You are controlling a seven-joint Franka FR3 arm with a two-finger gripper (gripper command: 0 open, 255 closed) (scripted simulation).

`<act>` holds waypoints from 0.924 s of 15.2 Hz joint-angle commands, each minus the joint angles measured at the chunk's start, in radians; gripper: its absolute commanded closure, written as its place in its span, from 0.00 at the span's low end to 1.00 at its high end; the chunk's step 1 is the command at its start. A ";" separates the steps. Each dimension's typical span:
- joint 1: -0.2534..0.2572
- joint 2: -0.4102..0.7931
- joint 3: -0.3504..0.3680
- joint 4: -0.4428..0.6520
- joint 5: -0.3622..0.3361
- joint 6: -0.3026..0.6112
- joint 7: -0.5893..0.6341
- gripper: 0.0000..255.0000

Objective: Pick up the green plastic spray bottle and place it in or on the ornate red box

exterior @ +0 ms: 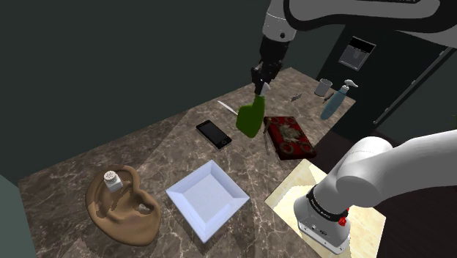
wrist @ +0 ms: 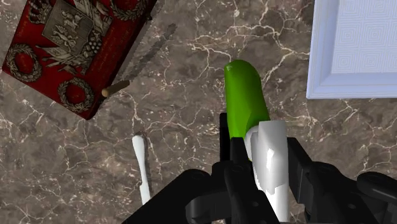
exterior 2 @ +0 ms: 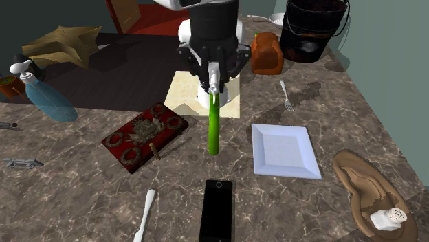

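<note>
Marble, dark brown with pale veins, tops the table (exterior: 69,172) (exterior 2: 330,89). Above it the black gripper (exterior: 262,77) (exterior 2: 214,86) (wrist: 264,146) is clamped on the white trigger head of the green bottle (exterior: 250,117) (exterior 2: 213,127) (wrist: 245,95), which hangs upright below it. The bottle is a smooth, glossy flask with a rounded base, broad and flat in the shoulder view and thin when seen edge-on in the second exterior view. There it hangs between the red box (exterior: 289,137) (exterior 2: 146,135) (wrist: 70,51) on the left and the white plate (exterior: 209,196) (exterior 2: 285,151) (wrist: 356,51) on the right, near both. The box is flat and book-like, its deep red lid embossed with a bronze crest and corner wreaths. The plate is square with a raised rim and a fine fretted pattern. Nearer in that view lie a slim black phone (exterior: 214,133) (exterior 2: 216,210) and, just to its left, a slender white utensil (exterior 2: 146,213) (wrist: 142,168). At the shoulder view's near left a brown ear-shaped dish (exterior: 124,212) (exterior 2: 364,185) holds a small white shaker (exterior: 111,180) (exterior 2: 388,218). A blue bottle (exterior: 333,102) (exterior 2: 48,100) with a white pump stands at the far right
</note>
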 commanded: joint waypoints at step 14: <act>-0.121 -0.085 -0.274 0.102 -0.166 -0.178 -0.341 1.00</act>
